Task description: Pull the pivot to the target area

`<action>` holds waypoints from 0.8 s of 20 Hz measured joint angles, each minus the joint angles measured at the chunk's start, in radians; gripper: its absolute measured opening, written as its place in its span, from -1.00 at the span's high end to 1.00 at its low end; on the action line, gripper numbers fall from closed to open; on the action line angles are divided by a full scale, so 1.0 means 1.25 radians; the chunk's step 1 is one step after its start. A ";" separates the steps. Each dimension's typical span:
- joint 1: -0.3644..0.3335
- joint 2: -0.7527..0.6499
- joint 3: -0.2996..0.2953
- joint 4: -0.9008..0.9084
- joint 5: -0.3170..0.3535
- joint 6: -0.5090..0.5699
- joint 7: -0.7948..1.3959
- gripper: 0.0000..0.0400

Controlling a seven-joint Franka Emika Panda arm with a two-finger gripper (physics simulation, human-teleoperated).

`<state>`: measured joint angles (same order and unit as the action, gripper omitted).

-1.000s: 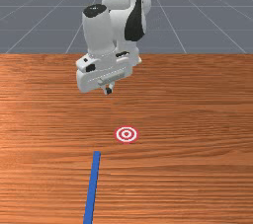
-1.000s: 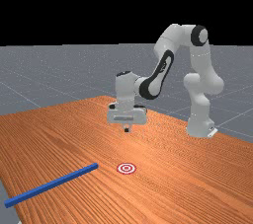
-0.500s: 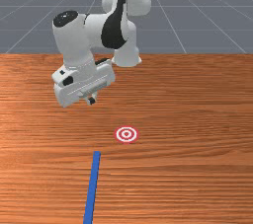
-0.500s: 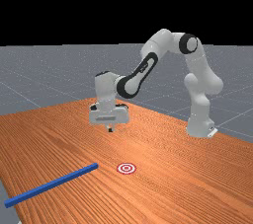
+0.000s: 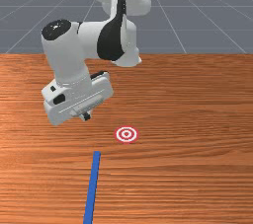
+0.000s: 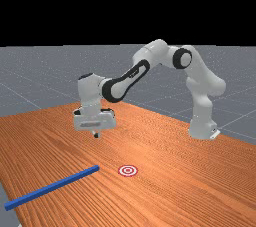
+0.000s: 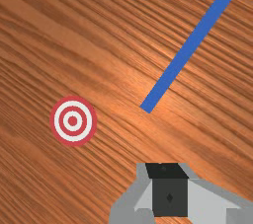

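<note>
Have blue bar (image 5: 92, 186) (presumably the pivot) flat on table (image 5: 197, 119), w/ one end near target (image 5: 126, 134) but apart, then running away from it. Hold claw (image 5: 86, 116) raised, off to the front view's left of target, closed & empty, prob. for clearance over blue bar. Next, lower, press from above & drag toward target; might slip b/c so narrow.
</note>
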<state>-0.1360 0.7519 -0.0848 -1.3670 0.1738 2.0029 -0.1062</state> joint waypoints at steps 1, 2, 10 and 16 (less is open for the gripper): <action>-0.001 0.029 0.001 0.051 0.000 -0.018 0.005 1.00; -0.013 0.041 0.016 0.066 0.022 -0.007 -0.011 1.00; -0.012 0.228 0.011 0.401 0.006 -0.140 0.046 1.00; -0.017 0.291 0.015 0.510 0.001 -0.190 0.043 1.00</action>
<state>-0.1576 1.1158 -0.0656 -0.7297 0.1752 1.7650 -0.0519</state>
